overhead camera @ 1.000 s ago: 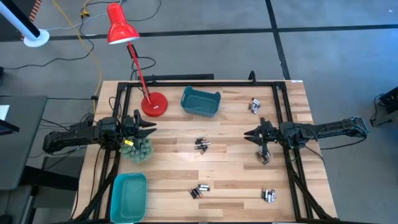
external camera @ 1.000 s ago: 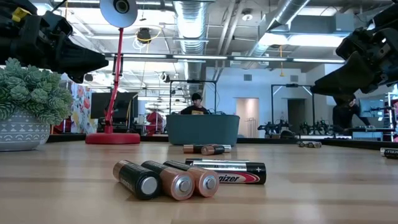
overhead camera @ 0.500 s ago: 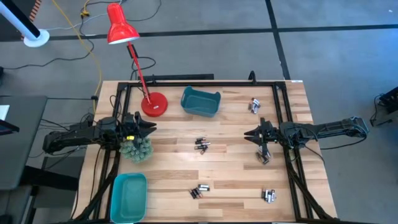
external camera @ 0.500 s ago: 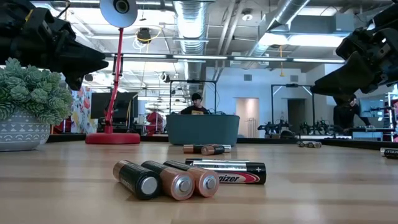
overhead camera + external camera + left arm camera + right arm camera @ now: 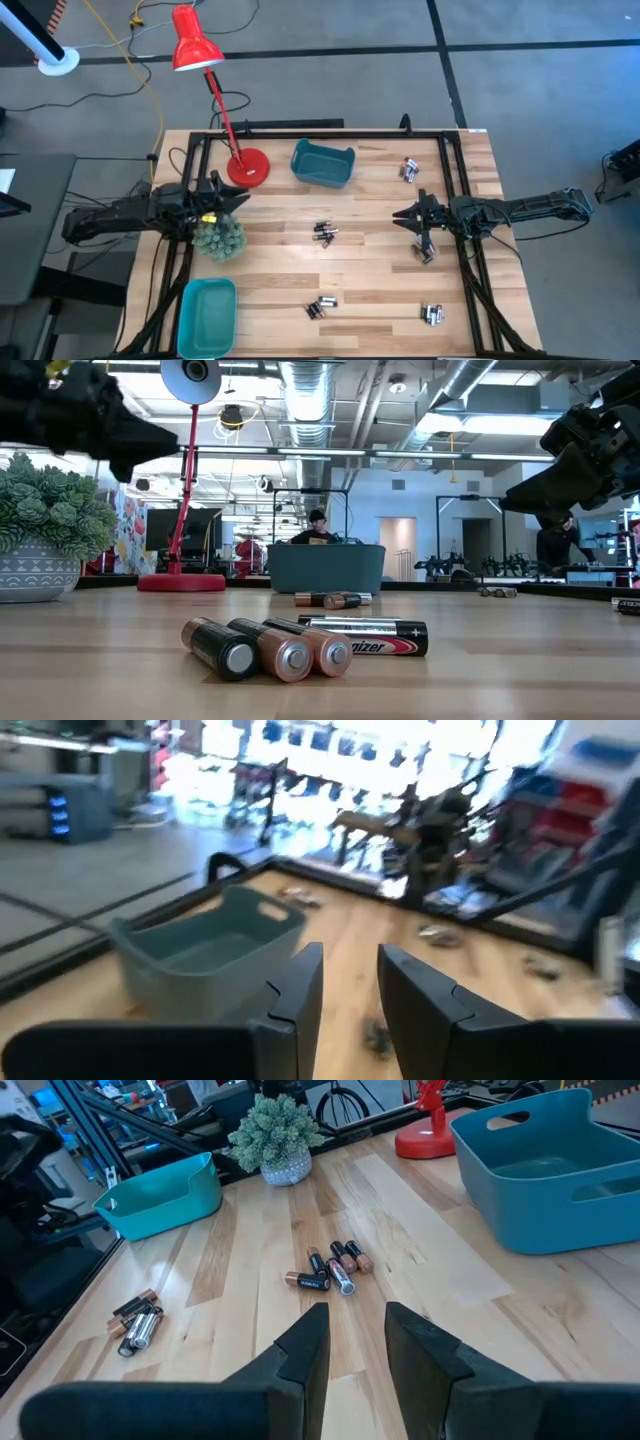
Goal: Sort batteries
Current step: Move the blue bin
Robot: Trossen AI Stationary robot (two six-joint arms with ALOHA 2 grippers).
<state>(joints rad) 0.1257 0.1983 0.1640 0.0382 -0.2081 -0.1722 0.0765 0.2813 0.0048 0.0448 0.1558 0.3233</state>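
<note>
On the table, both teal bins (image 5: 322, 164) (image 5: 207, 316) look empty, seemingly; both grippers (image 5: 348, 982) (image 5: 355, 1336) hold nothing, fingers apart.

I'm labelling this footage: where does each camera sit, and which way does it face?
High view: overhead, straight down on table; both arms show.
Low view: tabletop height, across batteries into room; arms at top corners.
Left wrist view: past own fingers toward dark teal bin.
Right wrist view: past own fingers; shares that bin.
</note>
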